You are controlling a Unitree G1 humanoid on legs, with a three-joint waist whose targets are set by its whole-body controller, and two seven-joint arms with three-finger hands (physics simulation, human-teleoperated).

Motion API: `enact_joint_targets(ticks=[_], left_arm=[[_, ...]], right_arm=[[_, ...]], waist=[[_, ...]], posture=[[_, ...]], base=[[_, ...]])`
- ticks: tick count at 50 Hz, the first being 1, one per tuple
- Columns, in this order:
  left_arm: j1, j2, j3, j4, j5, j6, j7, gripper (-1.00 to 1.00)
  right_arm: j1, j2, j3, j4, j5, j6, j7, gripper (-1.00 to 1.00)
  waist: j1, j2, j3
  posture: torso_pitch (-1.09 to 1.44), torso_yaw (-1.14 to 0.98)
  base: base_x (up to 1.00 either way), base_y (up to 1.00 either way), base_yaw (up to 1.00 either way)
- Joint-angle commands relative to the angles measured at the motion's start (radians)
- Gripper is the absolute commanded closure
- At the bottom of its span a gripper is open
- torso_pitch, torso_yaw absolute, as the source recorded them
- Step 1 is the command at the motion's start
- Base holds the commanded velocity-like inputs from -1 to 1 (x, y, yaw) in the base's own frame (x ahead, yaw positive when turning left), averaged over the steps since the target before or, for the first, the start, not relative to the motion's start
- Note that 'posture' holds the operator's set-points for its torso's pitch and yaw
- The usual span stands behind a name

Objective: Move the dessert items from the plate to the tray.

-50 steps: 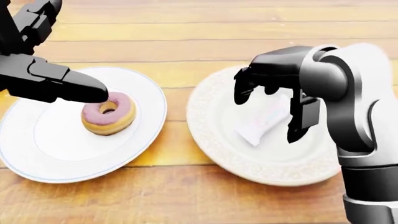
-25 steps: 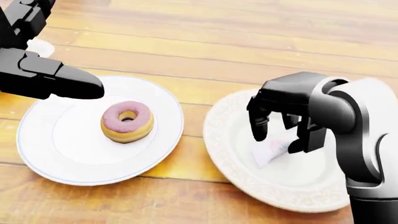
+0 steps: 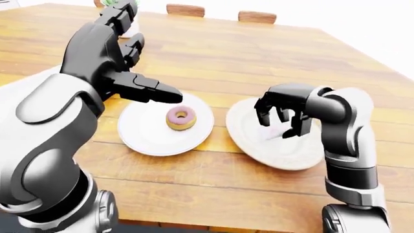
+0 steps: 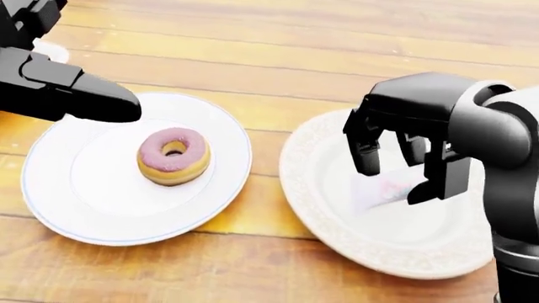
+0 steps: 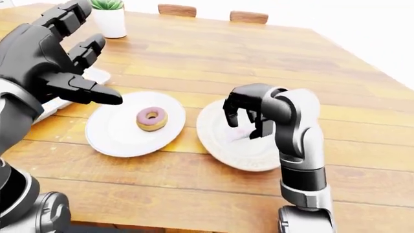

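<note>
Right hand (image 4: 402,161) arched over the patterned plate (image 4: 324,230) with fingers curled downward but spread apart, gripping nothing, poised just above the pale wrapped dessert (image 4: 381,191) lying on it; left hand (image 5: 61,68) splayed open beside the donut (image 4: 172,156) on the white plate (image 4: 63,208).

Donut (image 3: 180,118) on plate (image 3: 145,138), R hand (image 3: 282,115) hovering nearby.

wooden plank table (image 5: 213,53) | two chair backs (image 5: 176,9) — bright white surround

Glossy grey rounded arm shells, matte black blocky fingers (image 4: 367,151)
</note>
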Motion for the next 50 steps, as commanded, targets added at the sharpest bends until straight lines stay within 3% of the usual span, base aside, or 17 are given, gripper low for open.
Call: enact_joint_targets(ticks=[1, 8, 14, 19, 25, 28, 31, 35, 39, 50], left_arm=[[-0.04, 0.01, 0.002, -0.005, 0.004, -0.025, 0.001, -1.0], [-0.072, 0.027, -0.046, 0.035, 0.033, -0.026, -0.032, -1.0], [-0.112, 0.05, -0.145, 0.094, 0.144, -0.05, -0.121, -1.0], [-0.13, 0.079, -0.276, 0.163, 0.354, -0.139, -0.28, -1.0], [-0.129, 0.04, -0.361, 0.235, 0.68, -0.311, -0.518, -1.0], [-0.097, -0.013, -0.363, 0.276, 0.852, -0.444, -0.646, -1.0], [-0.082, -0.075, -0.326, 0.314, 0.981, -0.533, -0.758, -1.0], [-0.077, -0.119, -0.278, 0.408, 1.102, -0.635, -0.838, -1.0], [-0.102, -0.141, -0.238, 0.503, 1.134, -0.706, -0.85, -1.0], [-0.023, -0.182, -0.232, 0.631, 1.153, -0.896, -0.775, -1.0]], right_arm=[[0.016, -0.007, -0.014, -0.042, 0.027, 0.024, -0.004, 0.64], [-0.026, -0.055, -0.038, -0.079, 0.077, 0.079, 0.022, 0.68], [-0.07, -0.108, -0.061, -0.092, 0.124, 0.124, 0.037, 0.69], [-0.108, -0.155, -0.081, -0.089, 0.159, 0.157, 0.045, 0.71], [-0.12, -0.188, -0.086, -0.087, 0.185, 0.179, 0.039, 0.71], [-0.117, -0.193, -0.086, -0.091, 0.191, 0.186, 0.034, 0.72], [-0.122, -0.199, -0.085, -0.09, 0.195, 0.19, 0.034, 0.72], [-0.119, -0.198, -0.083, -0.088, 0.195, 0.191, 0.027, 0.71], [-0.124, -0.199, -0.08, -0.078, 0.195, 0.189, 0.023, 0.73], [-0.13, -0.197, -0.077, -0.074, 0.189, 0.192, 0.027, 0.73]], waist=[[-0.007, 0.033, -0.002], [-0.008, 0.045, 0.008], [-0.006, 0.054, 0.013], [-0.004, 0.062, 0.017], [-0.006, 0.068, 0.02], [-0.008, 0.067, 0.02], [-0.009, 0.065, 0.018], [-0.011, 0.062, 0.015], [-0.011, 0.061, 0.011], [-0.012, 0.066, -0.002]], posture=[[0.0, 0.0], [0.0, 0.0], [0.0, 0.0], [0.0, 0.0], [0.0, 0.0], [0.0, 0.0], [0.0, 0.0], [0.0, 0.0], [0.0, 0.0], [0.0, 0.0]], base=[[0.0, 0.0, 0.0], [0.0, 0.0, 0.0], [0.0, 0.0, 0.0], [0.0, 0.0, 0.0], [0.0, 0.0, 0.0], [0.0, 0.0, 0.0], [0.0, 0.0, 0.0], [0.0, 0.0, 0.0], [0.0, 0.0, 0.0], [0.0, 0.0, 0.0]])
